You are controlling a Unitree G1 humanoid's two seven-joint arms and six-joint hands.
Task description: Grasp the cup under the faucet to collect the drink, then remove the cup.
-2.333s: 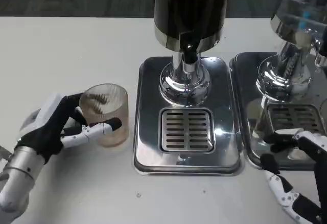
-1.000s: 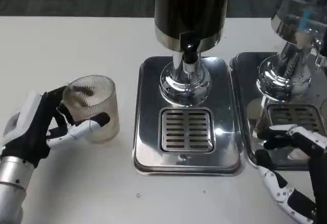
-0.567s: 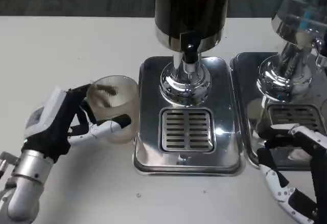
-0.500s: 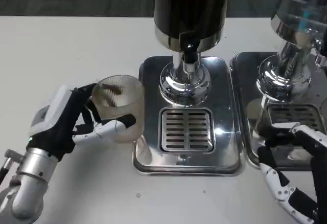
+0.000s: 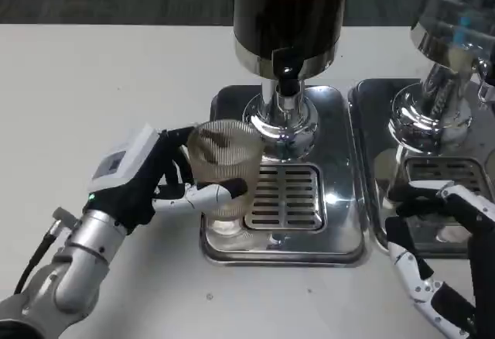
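Observation:
My left hand [image 5: 151, 178] grips a clear ribbed cup [image 5: 224, 167] and holds it over the left edge of the steel drip tray [image 5: 325, 250]. The cup looks empty and stands upright, to the left of the slotted grate [image 5: 285, 196]. The black faucet spout [image 5: 287, 82] of the dark drink dispenser [image 5: 290, 14] hangs behind and to the right of the cup. My right hand [image 5: 445, 246] rests at the lower right by a second tray, fingers apart and holding nothing.
A second dispenser [image 5: 448, 29] with its own steel tray [image 5: 375, 161] stands at the right, close to my right hand. White table [image 5: 100, 83] stretches to the left and front.
My left hand has carried the cup rightwards from the open table onto the left edge of the drip tray. The right hand has barely moved.

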